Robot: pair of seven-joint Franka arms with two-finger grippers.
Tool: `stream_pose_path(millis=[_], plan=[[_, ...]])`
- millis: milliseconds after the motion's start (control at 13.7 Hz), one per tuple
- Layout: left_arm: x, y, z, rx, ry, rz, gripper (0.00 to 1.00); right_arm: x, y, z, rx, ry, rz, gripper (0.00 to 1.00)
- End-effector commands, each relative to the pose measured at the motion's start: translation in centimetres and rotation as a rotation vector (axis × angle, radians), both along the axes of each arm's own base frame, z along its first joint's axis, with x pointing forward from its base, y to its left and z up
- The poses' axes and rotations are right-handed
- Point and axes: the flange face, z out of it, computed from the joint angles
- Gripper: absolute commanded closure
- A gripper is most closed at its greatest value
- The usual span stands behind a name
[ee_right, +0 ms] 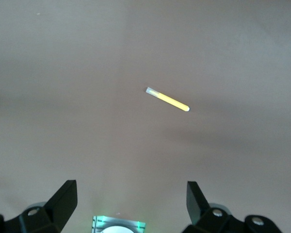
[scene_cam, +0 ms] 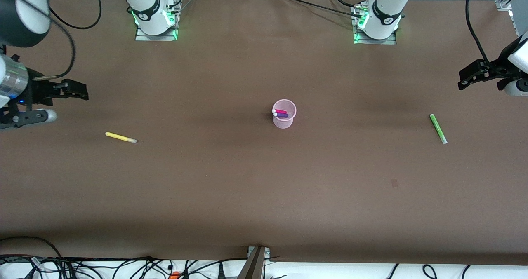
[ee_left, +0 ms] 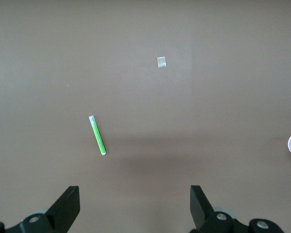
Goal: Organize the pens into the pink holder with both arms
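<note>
Yellow pen (scene_cam: pixel 120 137) and green pen (scene_cam: pixel 438 128) lie flat on my brown table (scene_cam: pixel 264 196), nearer the front camera than anything else I work with, the yellow one toward my right arm's end, the green one toward my left arm's end, well apart. Between them, mid-table and slightly farther from that camera, stands the pink holder (scene_cam: pixel 284 113), upright, with the magenta pen (scene_cam: pixel 281 111) and the purple pen (scene_cam: pixel 282 115) inside, their white tips leaning against the rim. My right gripper (scene_cam: pixel 76 90) hangs in the air over the table's edge at my right arm's end, fingers spread wide and holding nothing; its wrist camera looks down on the yellow pen (ee_right: pixel 167 99). My left gripper (scene_cam: pixel 468 76) hangs over the table at the left arm's end, above the green pen, fingers likewise spread and bare; its wrist view shows the green pen (ee_left: pixel 97 135) on the table near a small pale patch (ee_left: pixel 161 62).
</note>
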Motion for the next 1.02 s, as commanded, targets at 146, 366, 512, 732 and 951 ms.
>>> stream_pose_path(millis=[146,366,512,732,951], plan=[[0.1,0.0,0.0,0.008,0.002,-0.002,0.00,-3.7,-3.5,-5.8,0.081,-0.022,-0.107,0.01],[0.1,0.0,0.0,0.008,0.001,-0.002,0.00,-3.8,-2.7,-6.2,0.048,-0.007,-0.201,0.01],[0.1,0.0,0.0,0.008,0.001,-0.002,0.00,-3.7,-2.7,-6.3,0.046,-0.005,-0.199,0.01],[0.1,0.0,-0.1,0.008,0.002,-0.002,0.00,-3.5,-2.6,-5.8,0.040,-0.021,-0.197,0.01],[0.2,0.0,-0.1,0.008,0.001,-0.002,0.00,-3.4,-2.4,-5.8,0.038,-0.020,-0.204,0.01]])
